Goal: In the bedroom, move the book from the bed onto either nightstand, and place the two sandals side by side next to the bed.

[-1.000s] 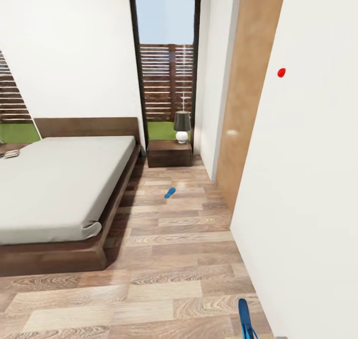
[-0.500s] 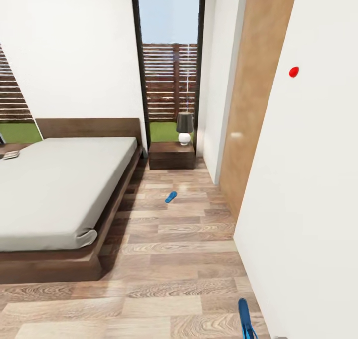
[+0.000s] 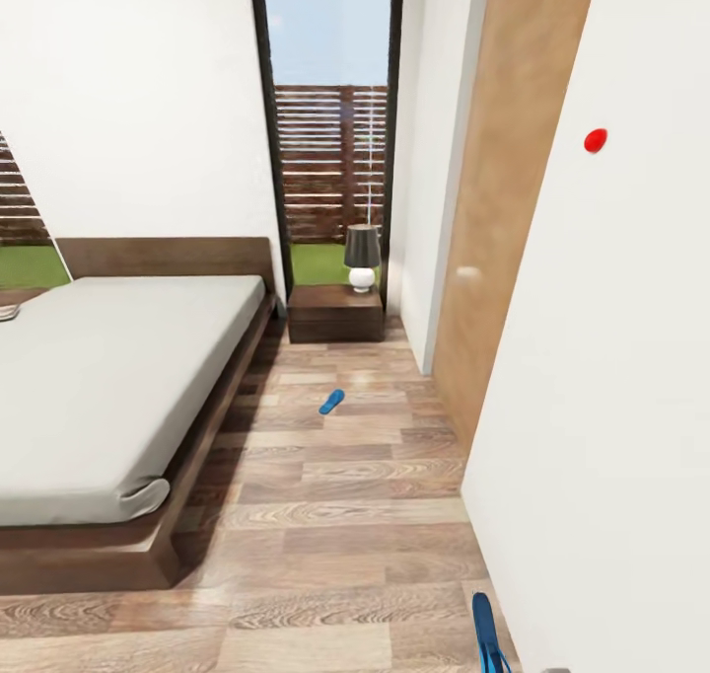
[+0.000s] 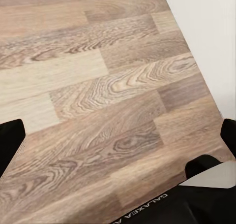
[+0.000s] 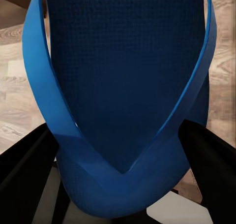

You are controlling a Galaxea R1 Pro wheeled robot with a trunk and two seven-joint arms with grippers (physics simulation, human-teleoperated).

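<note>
Looking down the aisle: open wood-plank floor point(image 3: 335, 515) runs between the bed point(image 3: 108, 387) and a white wall point(image 3: 611, 407), toward the nightstand point(image 3: 335, 314).
Bed edge: dark frame borders the aisle; mattress bare grey.
Nightstand: just past the bed's head, lamp point(image 3: 362, 257) on top, window point(image 3: 330, 130) behind.
Loose sandal point(image 3: 332, 402): flat on the floor, between bed and wall, long axis slanting toward the nightstand.
Held sandal point(image 5: 123, 101): right gripper point(image 5: 123, 184) clamps its strap end.
Left gripper point(image 4: 118, 140): fingers spread wide over floor.
</note>
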